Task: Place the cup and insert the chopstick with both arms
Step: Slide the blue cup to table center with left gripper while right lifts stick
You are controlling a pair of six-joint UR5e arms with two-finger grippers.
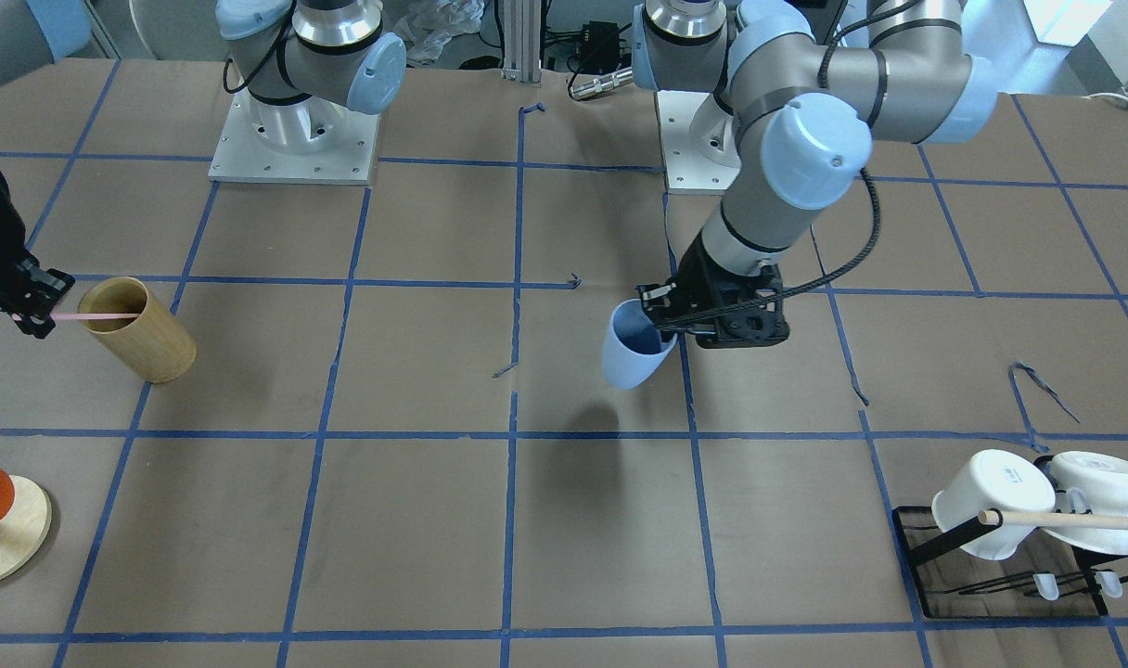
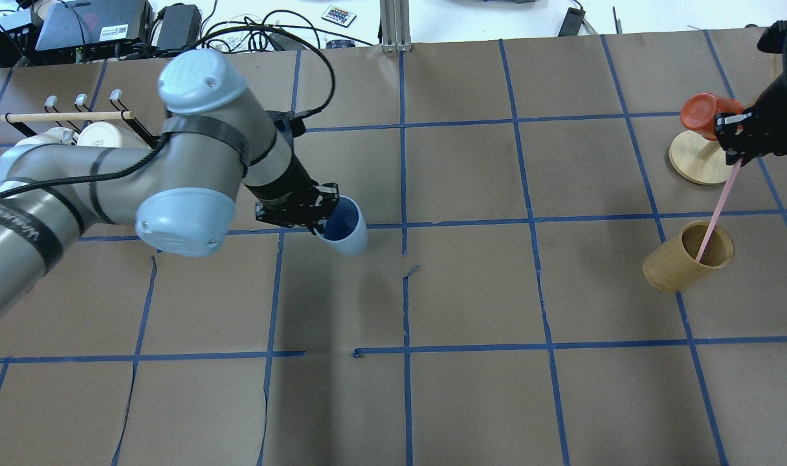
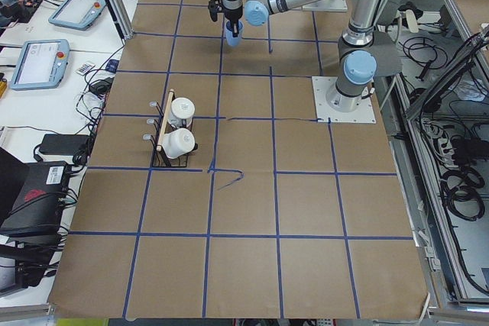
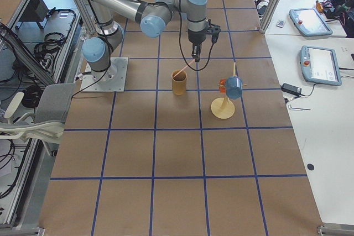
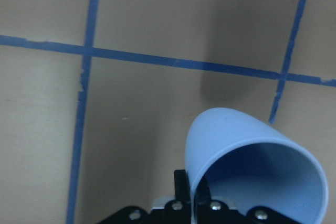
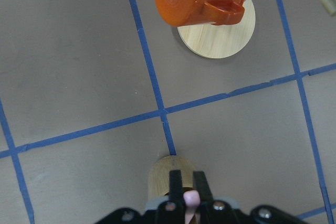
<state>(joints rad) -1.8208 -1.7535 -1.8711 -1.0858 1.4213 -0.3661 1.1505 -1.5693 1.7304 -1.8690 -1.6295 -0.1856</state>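
Observation:
My left gripper [image 1: 661,320] is shut on the rim of the light blue cup [image 1: 631,351] and holds it tilted above the table's middle. The cup also shows in the overhead view [image 2: 345,226] and the left wrist view [image 5: 252,166], mouth toward the camera. My right gripper [image 2: 736,155] is shut on the top of a thin pink chopstick [image 2: 717,207]. The stick's lower end is inside the tan bamboo cup [image 2: 688,265]. In the right wrist view the chopstick [image 6: 190,199] sits between the fingers, above the bamboo cup [image 6: 160,174].
A black rack [image 1: 916,538] with two white mugs [image 1: 991,501] and a wooden rod [image 1: 1074,520] stands on my left side. An orange cup [image 2: 707,113] hangs on a round wooden stand [image 2: 694,165] beside my right gripper. Blue tape grids the brown table.

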